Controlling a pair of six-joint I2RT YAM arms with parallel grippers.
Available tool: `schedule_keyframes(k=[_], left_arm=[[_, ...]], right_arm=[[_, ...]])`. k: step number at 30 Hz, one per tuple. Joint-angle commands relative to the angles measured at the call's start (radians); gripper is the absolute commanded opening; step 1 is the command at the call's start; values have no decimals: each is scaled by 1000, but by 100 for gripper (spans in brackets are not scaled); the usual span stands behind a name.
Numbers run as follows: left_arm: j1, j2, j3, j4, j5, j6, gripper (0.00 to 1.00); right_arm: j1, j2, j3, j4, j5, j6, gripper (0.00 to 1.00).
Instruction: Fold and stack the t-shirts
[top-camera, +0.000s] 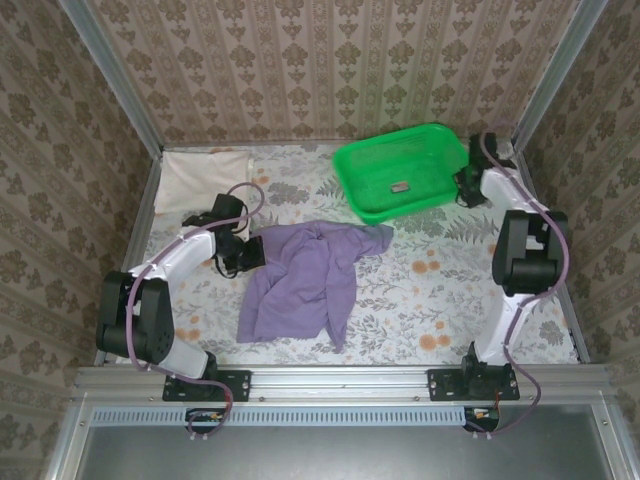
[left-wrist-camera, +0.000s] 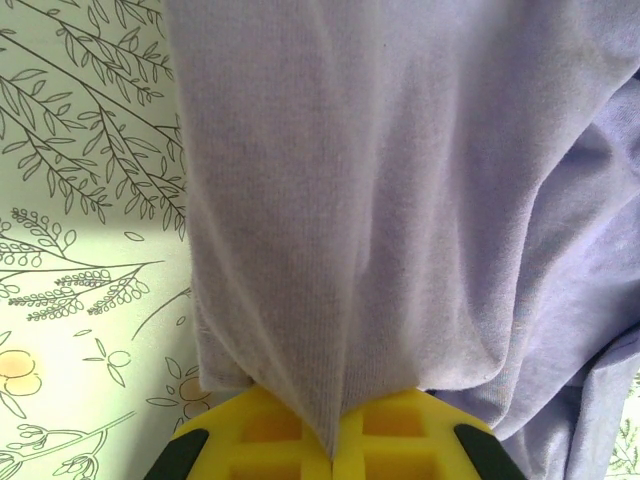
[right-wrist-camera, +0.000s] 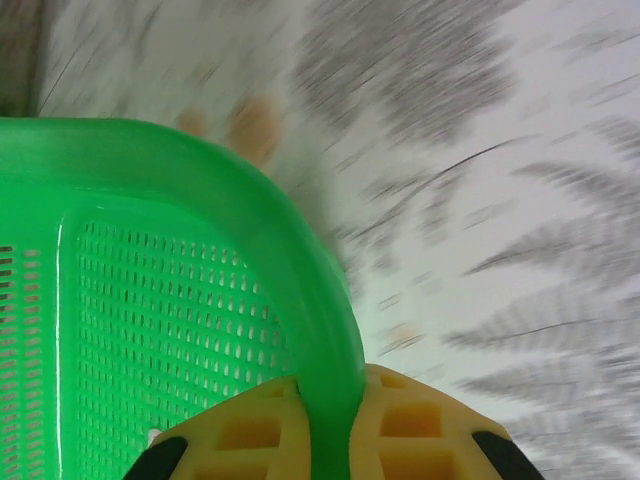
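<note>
The top view is bright and sharp, with soft shadows. In the right wrist view the worktop (right-wrist-camera: 520, 180) looks smeared and streaky, while the green basket (right-wrist-camera: 180, 300) is sharp. The purple shirt (left-wrist-camera: 400, 200) in the left wrist view is clear.

- Left arm (top-camera: 175, 258) had white links, black joints and a mauve cable.
- Right arm (top-camera: 505, 320) looked the same.
- Fingers (left-wrist-camera: 265, 438) were yellow, grid-recessed, with black pads at 5 and 7 o'clock.
</note>
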Motion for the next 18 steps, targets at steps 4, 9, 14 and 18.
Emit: schedule_keyframes(k=[4, 9, 14, 18], left_arm=[[-4, 35, 51, -1, 17, 31, 0], [-17, 80, 94, -8, 27, 41, 0], [-38, 113, 135, -12, 29, 49, 0], [-48, 124, 158, -9, 31, 41, 0]], right_arm=[[-122, -108, -109, 41, 194, 85, 0], [-189, -65, -82, 75, 192, 130, 0], [-216, 42, 49, 73, 178, 74, 1], [-225, 125, 167, 48, 163, 27, 3]])
